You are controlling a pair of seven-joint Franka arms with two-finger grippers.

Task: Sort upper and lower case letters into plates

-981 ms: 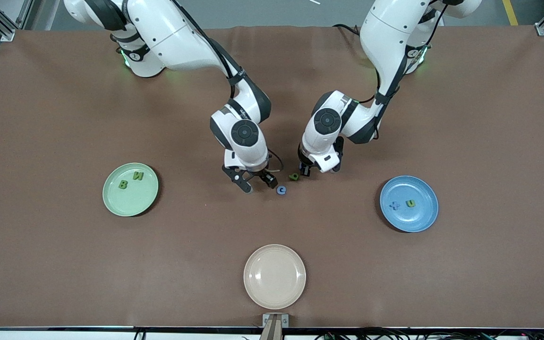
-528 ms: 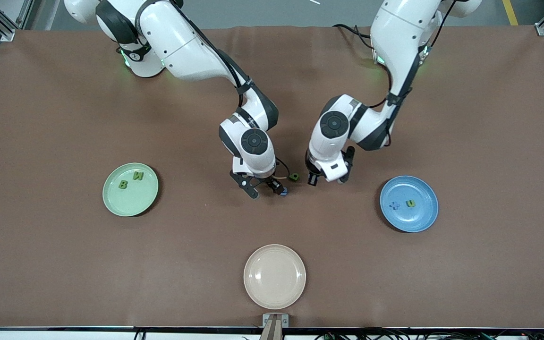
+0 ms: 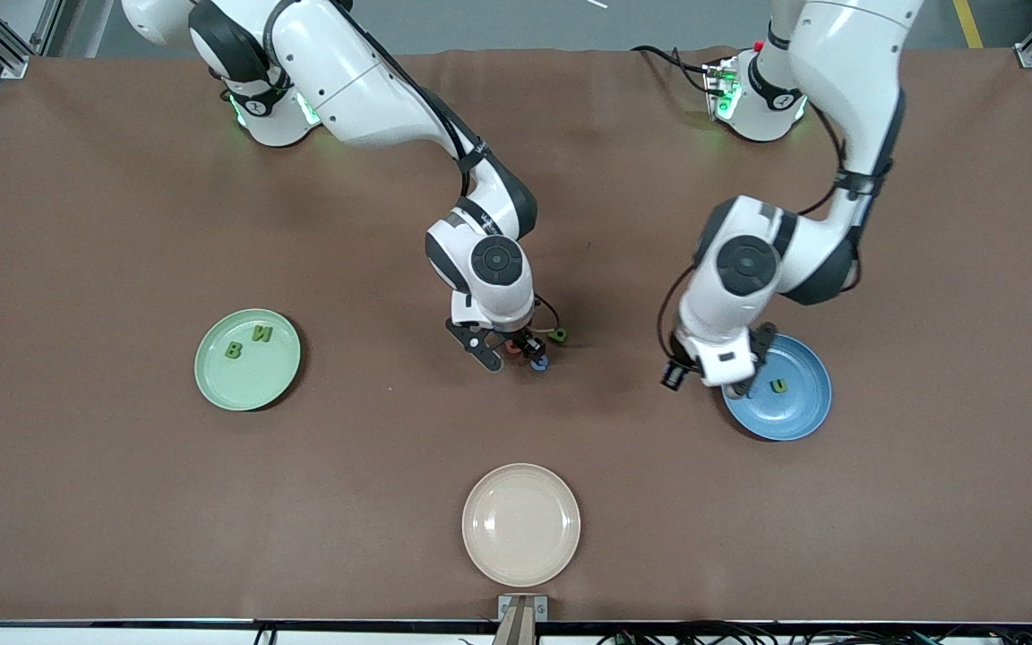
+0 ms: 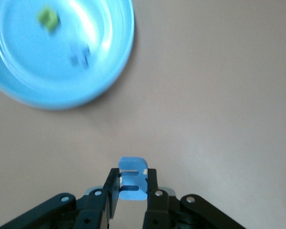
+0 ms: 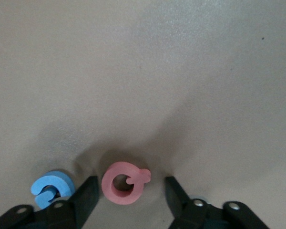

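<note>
Brown cloth covers the counter, and three plates lie on it. The mint green plate, toward the right arm's end, already holds two green capital letters, a W and a B. The blue plate, toward the left arm's end, shows a green small u; the left wrist view shows also a dark blue piece in it, too blurred to read. The beige plate, nearest to the front camera, has no letters in it.

So four pieces seem sorted, and I judge the task about half done. The left tool is clamped on a light blue letter and hangs a little short of the blue plate, so this piece looks close to being dropped. The right tool is low at the middle of the counter with its fingers apart around a pink-red letter, a ring with a small tail, not yet squeezed. A light blue c-shaped letter lies just beside it, outside one finger, and a green letter lies near, a little farther from the front camera. These three remain.

All the letters are tiny flat pieces, much smaller than a plate.
</note>
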